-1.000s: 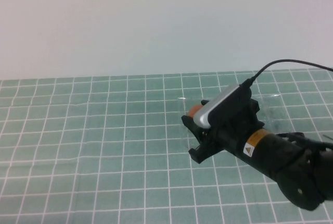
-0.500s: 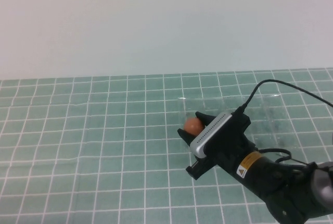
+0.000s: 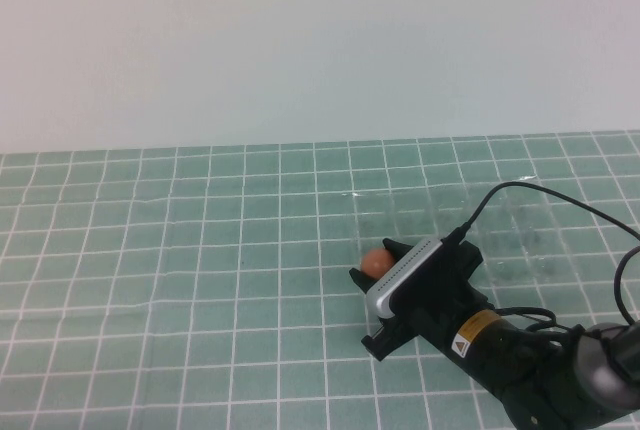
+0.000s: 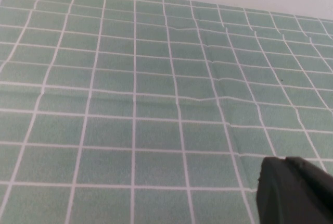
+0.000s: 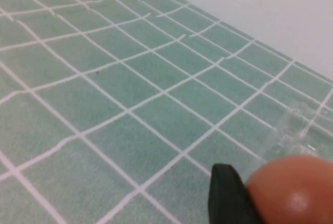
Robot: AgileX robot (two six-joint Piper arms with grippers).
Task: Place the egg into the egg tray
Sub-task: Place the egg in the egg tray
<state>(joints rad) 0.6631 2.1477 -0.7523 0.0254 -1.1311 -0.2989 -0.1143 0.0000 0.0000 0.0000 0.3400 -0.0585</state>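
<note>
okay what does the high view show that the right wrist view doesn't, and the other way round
Only the high view shows the right forearm, its right gripper at the near left corner of the clear plastic egg tray, and the tray's grid of round cups. Only the right wrist view shows close up one black fingertip against the small orange-brown egg. Both show the egg, part of the tray, and the green gridded mat. The left gripper appears in neither; only the left wrist view catches it.

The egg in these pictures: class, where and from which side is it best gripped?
Grip the egg across its rounded middle, as the right gripper does, reaching from the robot's side. Its smooth oval narrows toward the ends, where fingers would probably slip. The egg tray lies just beyond. The left gripper is parked.
</note>
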